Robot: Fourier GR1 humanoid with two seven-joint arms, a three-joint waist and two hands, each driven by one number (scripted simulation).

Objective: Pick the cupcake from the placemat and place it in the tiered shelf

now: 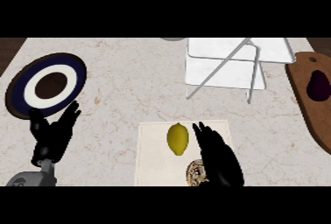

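Marble counter (129, 87); right hand (220, 157) fingers straight beside cupcake (196, 173) on placemat (155, 157); left hand (51, 131) relaxed.

The right robot hand (218, 157) covers the right part of the cupcake (196, 172), so only a brownish, patterned sliver shows at its left, too little to tell the shape. The scene's lower edge cuts off the cupcake, the placemat (155, 148) and both forearms. At the upper edge a grey round thing (173, 39) shows only as a sliver. The brown board (310, 100) runs out of the frame at right, and the dark thing (318, 85) on it cannot be identified.
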